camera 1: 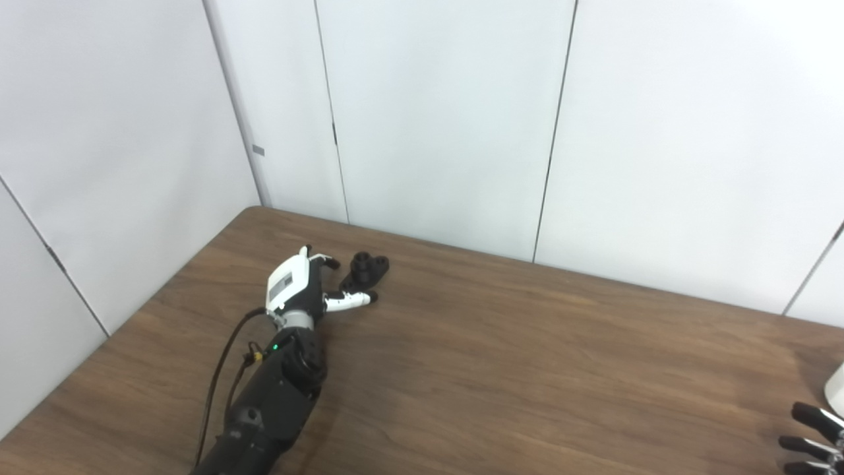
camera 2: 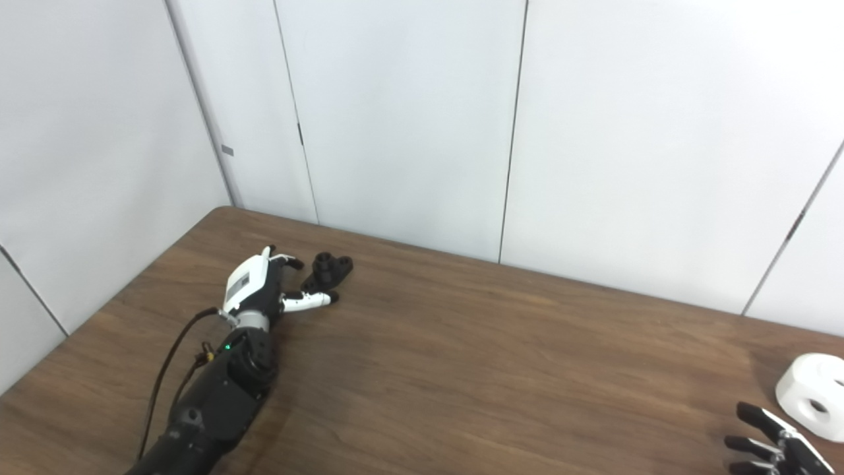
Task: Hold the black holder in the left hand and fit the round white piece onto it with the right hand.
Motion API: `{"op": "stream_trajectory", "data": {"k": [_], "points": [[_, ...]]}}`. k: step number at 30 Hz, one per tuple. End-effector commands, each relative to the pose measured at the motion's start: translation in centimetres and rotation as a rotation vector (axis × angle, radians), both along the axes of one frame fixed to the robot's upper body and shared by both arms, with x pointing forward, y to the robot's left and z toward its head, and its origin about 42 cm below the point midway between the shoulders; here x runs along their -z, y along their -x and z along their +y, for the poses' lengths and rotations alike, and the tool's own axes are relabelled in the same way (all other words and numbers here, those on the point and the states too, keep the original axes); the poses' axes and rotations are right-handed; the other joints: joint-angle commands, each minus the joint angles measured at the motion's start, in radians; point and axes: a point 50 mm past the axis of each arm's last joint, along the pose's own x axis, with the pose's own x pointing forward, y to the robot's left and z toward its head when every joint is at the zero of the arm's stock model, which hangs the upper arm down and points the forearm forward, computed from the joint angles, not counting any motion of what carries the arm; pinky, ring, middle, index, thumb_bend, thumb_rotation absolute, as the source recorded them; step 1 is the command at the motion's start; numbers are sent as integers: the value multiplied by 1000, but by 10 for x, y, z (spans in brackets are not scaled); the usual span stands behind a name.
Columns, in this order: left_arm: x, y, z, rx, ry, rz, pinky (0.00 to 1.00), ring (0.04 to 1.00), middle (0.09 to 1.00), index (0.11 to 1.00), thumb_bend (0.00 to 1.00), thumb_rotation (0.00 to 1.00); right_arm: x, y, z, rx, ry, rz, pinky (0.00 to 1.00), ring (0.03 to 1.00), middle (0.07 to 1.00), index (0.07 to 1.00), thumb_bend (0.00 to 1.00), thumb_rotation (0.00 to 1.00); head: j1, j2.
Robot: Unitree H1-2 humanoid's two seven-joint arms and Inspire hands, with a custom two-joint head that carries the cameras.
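Dark wood-grain table (camera 2: 461, 369), matte laminate. Your black holder (camera 2: 330, 267) (knobbly, with round bosses) lies at the far left; the left hand (camera 2: 260, 290), white shell with black fingertips, sits just beside it, fingers spread, gripping nothing. The round white piece (camera 2: 812, 394), smooth with holes, rests far right. Your right hand (camera 2: 771, 439) shows fingertips apart, near the piece but not touching it.

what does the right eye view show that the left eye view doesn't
Only the right eye view shows most of the round white piece, holes included. The left eye view shows just a white sliver of it at its right edge, and nothing extra. Both share the left hand open beside the black holder on the wooden table, and the right hand's fingertips near the white piece.
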Motion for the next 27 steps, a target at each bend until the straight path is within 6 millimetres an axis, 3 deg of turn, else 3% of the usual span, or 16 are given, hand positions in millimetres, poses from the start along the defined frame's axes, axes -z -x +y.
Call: {"op": "stream_trajectory", "data": {"k": [1, 9, 24, 26, 27], "points": [[-19, -15, -4, 24, 14, -75, 1000, 1000, 1000, 701, 973, 331, -19, -5, -3, -4, 22, -66, 559, 697, 828, 784, 740, 157, 1, 5], [-8, -21, -15, 51, 27, -56, 1000, 1000, 1000, 703, 974, 378, -19, -4, -3, -1, 28, -70, 553, 698, 823, 776, 733, 159, -5, 12], [9, -24, -22, 41, 45, -39, 1000, 1000, 1000, 700, 969, 347, -22, -3, -4, 7, 35, -75, 540, 690, 813, 760, 708, 117, -9, 23], [11, -24, -22, 27, 43, -59, 1000, 1000, 998, 613, 871, 172, -23, -3, -4, 6, 38, -78, 529, 682, 812, 759, 705, 118, -10, 24], [12, -23, -22, 18, 22, -77, 1000, 1000, 998, 594, 849, 132, -23, -3, -4, 6, 37, -82, 527, 680, 812, 759, 704, 117, -10, 26]]}}
